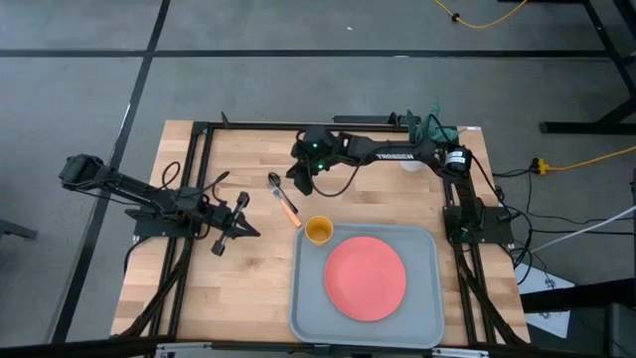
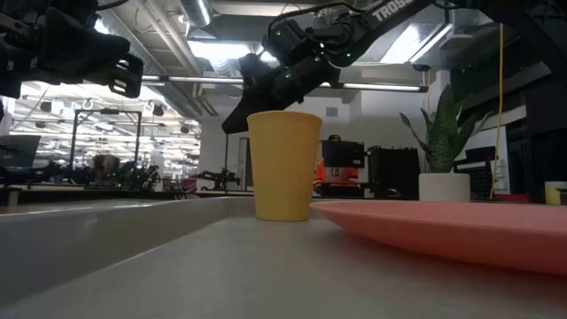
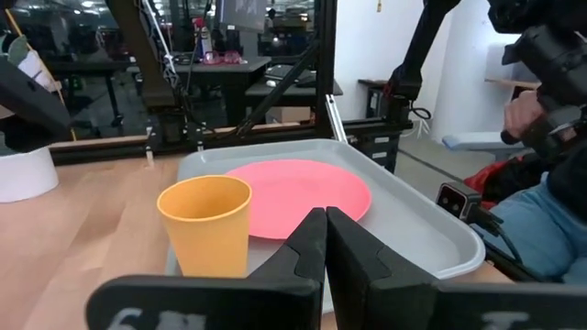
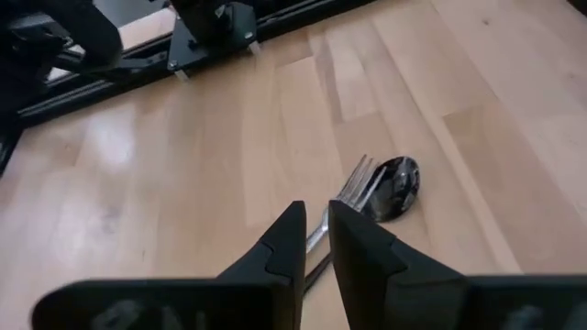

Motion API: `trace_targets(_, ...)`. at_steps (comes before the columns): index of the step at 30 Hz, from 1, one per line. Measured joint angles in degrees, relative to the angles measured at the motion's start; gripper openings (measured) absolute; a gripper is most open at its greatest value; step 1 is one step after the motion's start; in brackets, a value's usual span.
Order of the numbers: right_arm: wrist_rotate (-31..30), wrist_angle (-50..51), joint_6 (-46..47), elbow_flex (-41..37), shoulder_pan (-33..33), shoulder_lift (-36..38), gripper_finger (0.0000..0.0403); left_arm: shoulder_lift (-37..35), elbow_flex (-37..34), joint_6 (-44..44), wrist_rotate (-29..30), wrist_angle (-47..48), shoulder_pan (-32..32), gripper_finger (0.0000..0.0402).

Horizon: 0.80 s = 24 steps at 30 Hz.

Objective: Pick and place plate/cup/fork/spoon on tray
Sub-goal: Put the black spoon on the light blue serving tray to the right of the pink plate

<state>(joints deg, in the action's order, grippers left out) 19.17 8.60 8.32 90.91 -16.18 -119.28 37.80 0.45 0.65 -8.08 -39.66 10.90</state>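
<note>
The coral-pink plate lies on the grey tray at the table's near right. The yellow-orange cup stands upright in the tray's far left corner; it also shows in the left wrist view. The fork and the dark spoon lie side by side on the wood beyond the tray. In the right wrist view the fork's tines touch the spoon's bowl. My right gripper hangs above them with only a narrow gap between its fingers and holds nothing. My left gripper is shut and empty at the table's left.
A white pot with a green plant stands at the table's far right, behind the right arm. Black frame rails run along the table's left, right and far sides. A seated person shows beyond the table's near side.
</note>
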Motion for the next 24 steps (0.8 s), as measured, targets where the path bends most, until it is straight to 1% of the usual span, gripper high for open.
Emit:
trace_targets(5, 0.0, 0.0, 4.0, 0.0, 0.1, 0.0, 0.0056, 0.0, 0.0, -3.8, 0.1, 0.2, 0.0, 0.0)
trace_targets(9, 0.0, -0.2, 8.0, 0.0, 0.1, 0.0, 0.0056, 0.0, 0.0, -4.2, 0.1, 0.2, 0.0, 0.0)
trace_targets(18, 0.0, 0.1, 7.5, 0.0, 1.1, 0.0, 0.0056, 0.0, 0.0, -4.2, 0.1, 0.2, 0.0, 0.0)
trace_targets(24, 0.0, 0.2, 3.3, 0.0, 1.7, 0.0, 0.0056, 0.0, 0.0, -4.2, 0.1, 0.2, 0.0, 0.0)
